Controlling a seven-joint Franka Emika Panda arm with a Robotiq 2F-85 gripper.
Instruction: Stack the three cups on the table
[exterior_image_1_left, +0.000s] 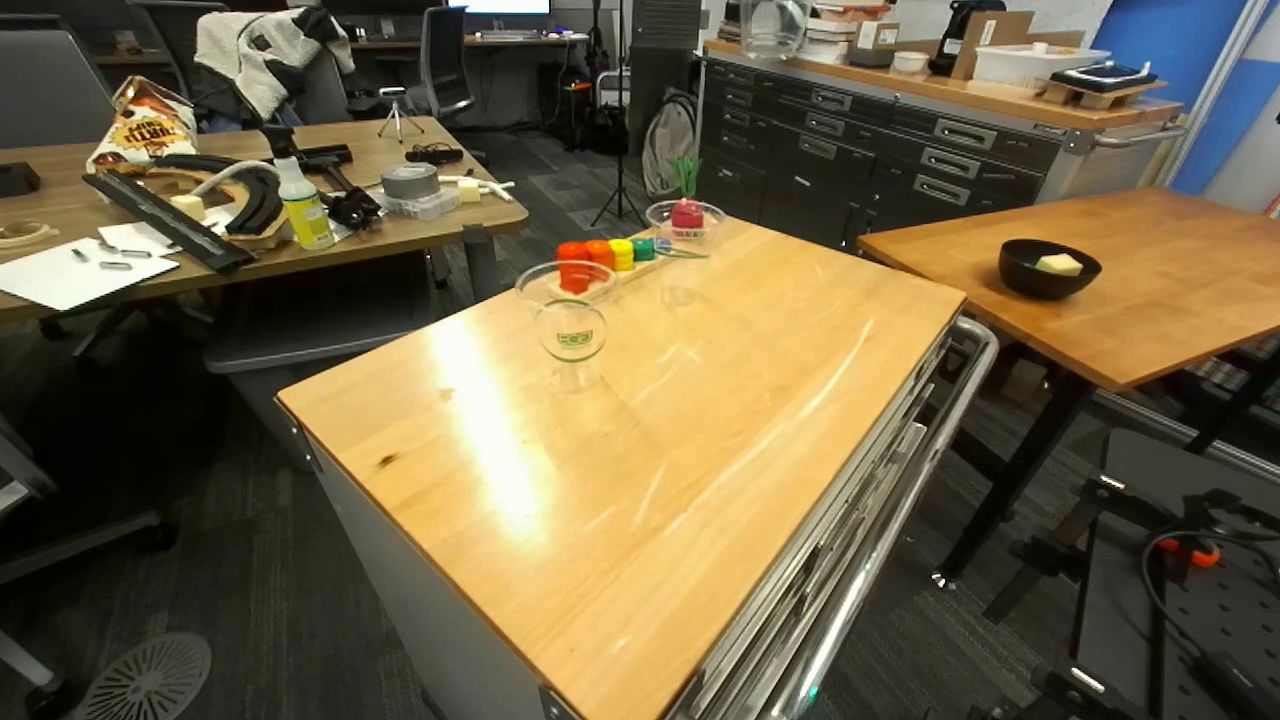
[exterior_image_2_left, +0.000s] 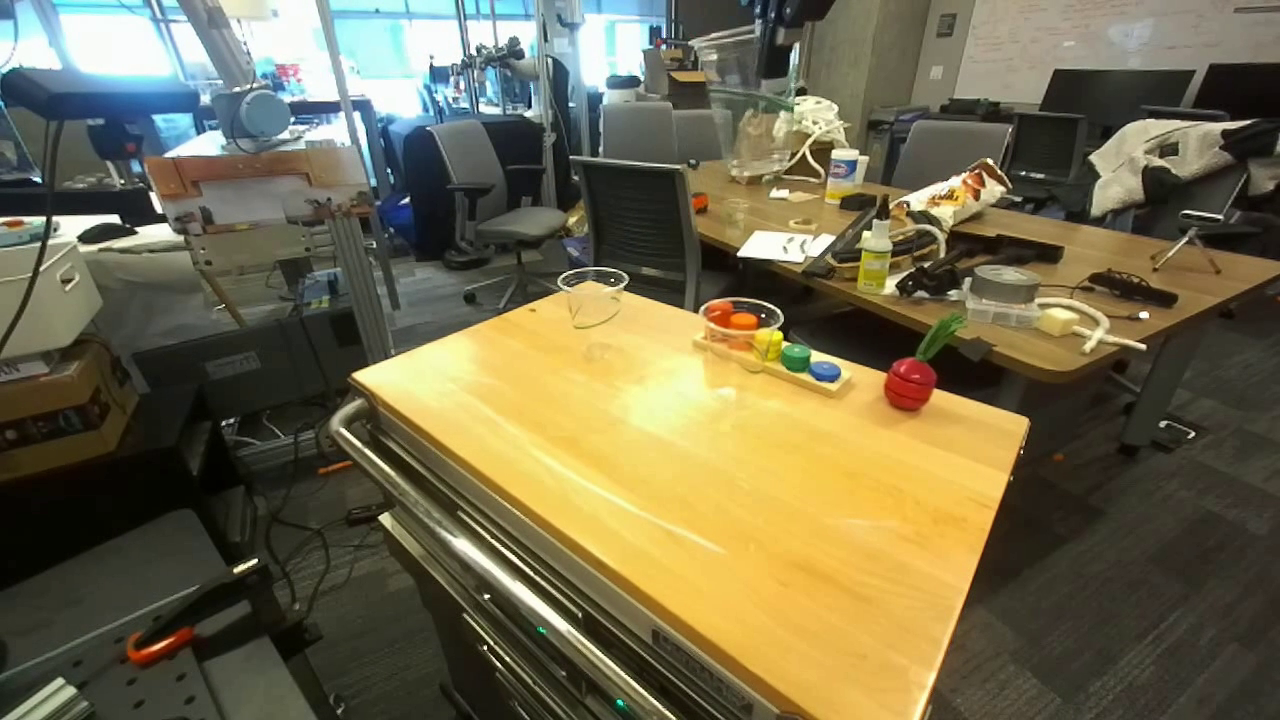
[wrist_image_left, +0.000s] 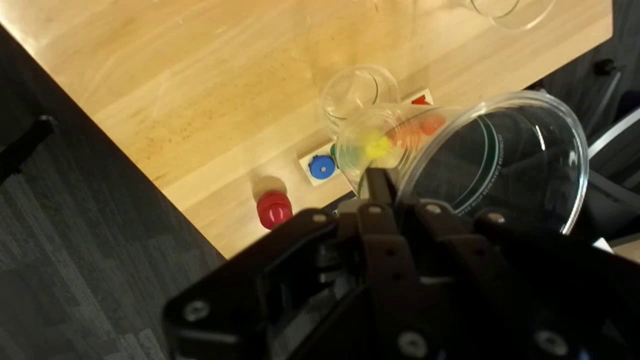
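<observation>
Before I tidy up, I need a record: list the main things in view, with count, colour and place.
Table: one, light wood, central in both exterior views
Block board: one, pale, on the table
Blocks: several, red, orange, yellow, green, blue, on the board
Cup: one, clear, upright on the table, apart from the board
Second cup: one, clear, upright beside the board
Raised cup: one, clear, off the table
Toy radish: one, red with green leaves, on the table
Bowl: one, black, on the side table
Spray bottle: one, yellow-labelled, on the brown desk
Fingers: two, black, shut on the raised cup
</observation>
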